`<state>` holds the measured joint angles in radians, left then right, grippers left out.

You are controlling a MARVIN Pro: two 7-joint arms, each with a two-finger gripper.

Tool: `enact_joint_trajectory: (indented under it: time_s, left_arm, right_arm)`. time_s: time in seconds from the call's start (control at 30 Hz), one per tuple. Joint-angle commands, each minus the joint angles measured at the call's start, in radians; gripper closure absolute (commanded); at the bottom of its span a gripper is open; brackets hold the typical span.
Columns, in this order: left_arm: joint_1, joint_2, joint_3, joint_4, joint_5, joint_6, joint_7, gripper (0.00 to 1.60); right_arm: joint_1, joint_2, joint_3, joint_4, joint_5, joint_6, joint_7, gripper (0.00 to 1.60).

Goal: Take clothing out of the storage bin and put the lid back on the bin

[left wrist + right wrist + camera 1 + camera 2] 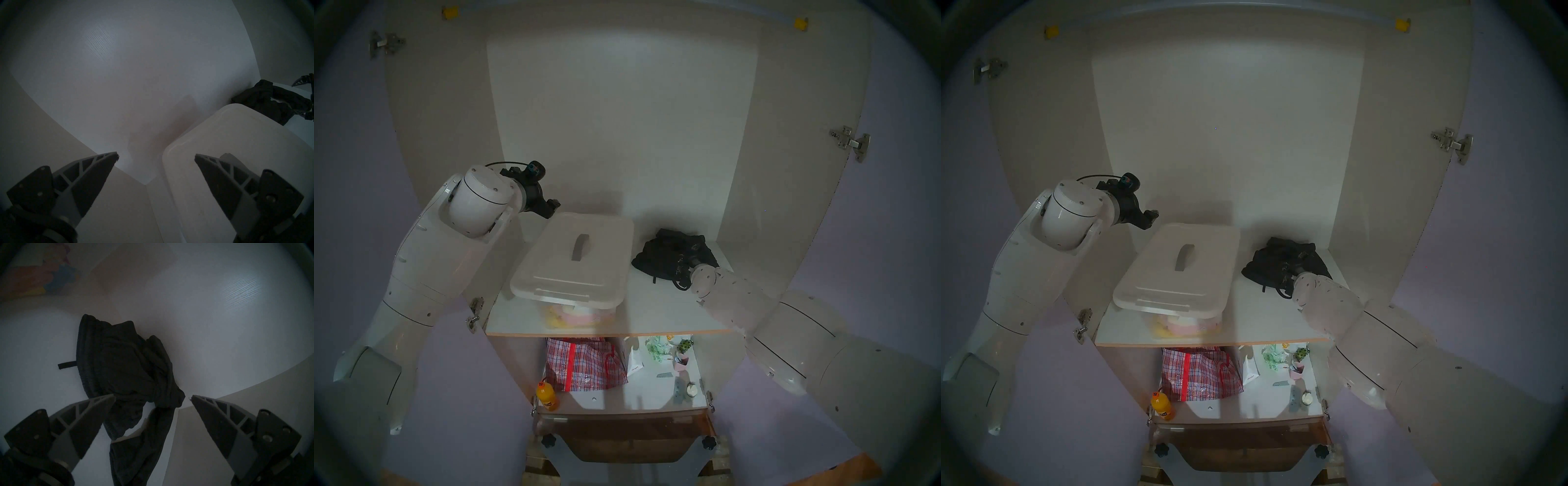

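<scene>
The white lid (575, 258) with its grey strip handle lies on top of the clear storage bin (578, 314), whose front wall shows pale yellow and pink cloths inside. The black clothing (673, 254) lies bunched on the upper shelf, right of the bin. My left gripper (156, 156) is open and empty, above the lid's back left corner (220, 144) near the cabinet's left wall. My right gripper (153, 397) is open, just above the clothing (122, 365), its fingers either side of the garment's near end. In the head views the right fingers are hidden behind the wrist.
The shelf (653, 315) sits in a white cabinet with side walls close on both sides and a back wall. A lower shelf holds a red-and-white checked bag (585, 363), an orange bottle (547, 395) and small items (670, 353). Cabinet doors stand open.
</scene>
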<state>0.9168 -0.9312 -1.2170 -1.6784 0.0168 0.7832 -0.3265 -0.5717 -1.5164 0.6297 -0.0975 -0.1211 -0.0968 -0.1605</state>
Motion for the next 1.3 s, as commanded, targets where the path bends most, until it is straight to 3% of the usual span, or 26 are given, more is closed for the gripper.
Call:
enact_joint_trajectory:
  time_s: [0.0,0.5,0.97,1.27]
  left_arm:
    - [-0.042,-0.015,-0.012,0.0,-0.003,-0.006,0.004,0.0]
    - [-0.048,-0.103,-0.015,0.102,-0.046,-0.009,0.025,0.0]
    - [-0.037,-0.264,-0.028,0.161,-0.085,-0.002,0.058,0.0]
    - [-0.017,-0.312,-0.039,0.202,-0.093,0.0,0.09,0.0]
  right_arm:
    - [0.026,-0.004,-0.003,-0.014,-0.006,0.006,-0.02,0.0]
    - [0.026,-0.005,-0.015,-0.015,-0.023,0.015,-0.032,0.0]
    - [0.025,-0.006,-0.02,-0.015,-0.036,0.022,-0.04,0.0]
    - [0.025,-0.007,-0.02,-0.015,-0.042,0.024,-0.044,0.0]
